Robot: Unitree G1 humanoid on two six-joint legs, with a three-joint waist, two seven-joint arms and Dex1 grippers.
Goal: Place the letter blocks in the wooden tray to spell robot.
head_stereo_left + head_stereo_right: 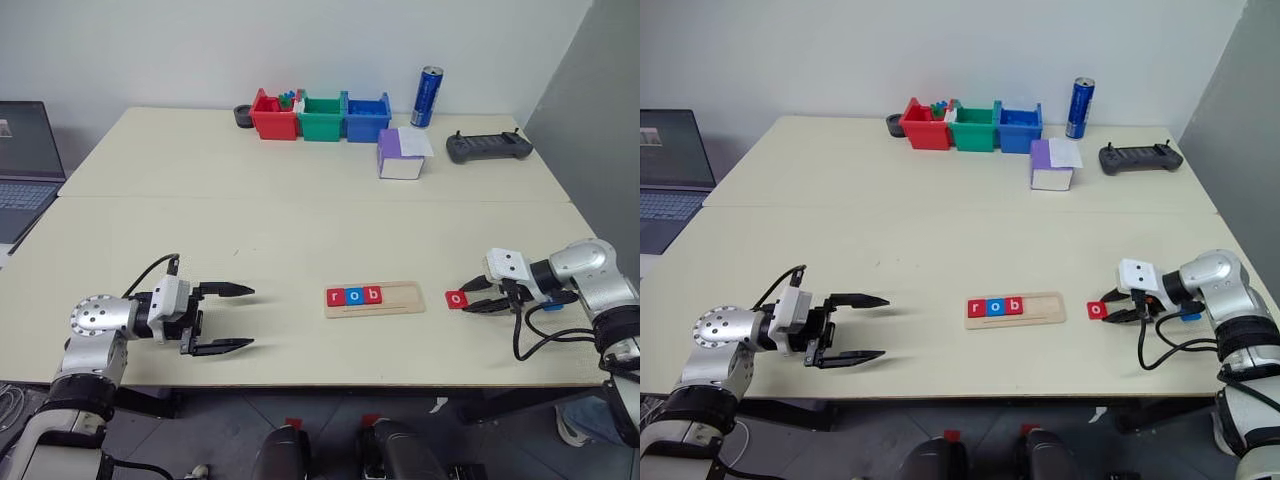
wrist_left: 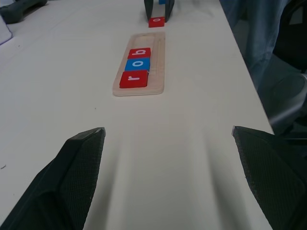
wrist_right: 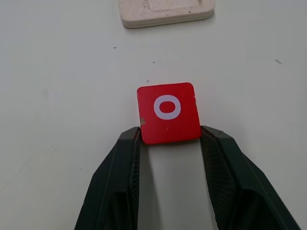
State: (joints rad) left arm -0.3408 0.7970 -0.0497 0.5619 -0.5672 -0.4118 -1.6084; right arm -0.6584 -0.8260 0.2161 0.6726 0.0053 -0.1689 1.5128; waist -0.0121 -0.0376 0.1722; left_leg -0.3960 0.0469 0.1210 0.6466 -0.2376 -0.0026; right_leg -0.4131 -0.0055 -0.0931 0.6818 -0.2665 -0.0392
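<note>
The wide cream-coloured surface (image 1: 250, 215) bears a thin pale wooden tray (image 1: 375, 298) near its front edge, and just to the tray's right lies a small flat red letter block (image 1: 456, 299) marked "o". Along the far edge stand a red plastic bin (image 1: 272, 118), a green plastic bin (image 1: 321, 118) and a blue plastic bin (image 1: 367, 118) in a row, with a tall blue can (image 1: 427, 96) beside them. Nearer sit a purple-and-white box (image 1: 400, 155) and a dark handheld controller (image 1: 488, 146).
</note>
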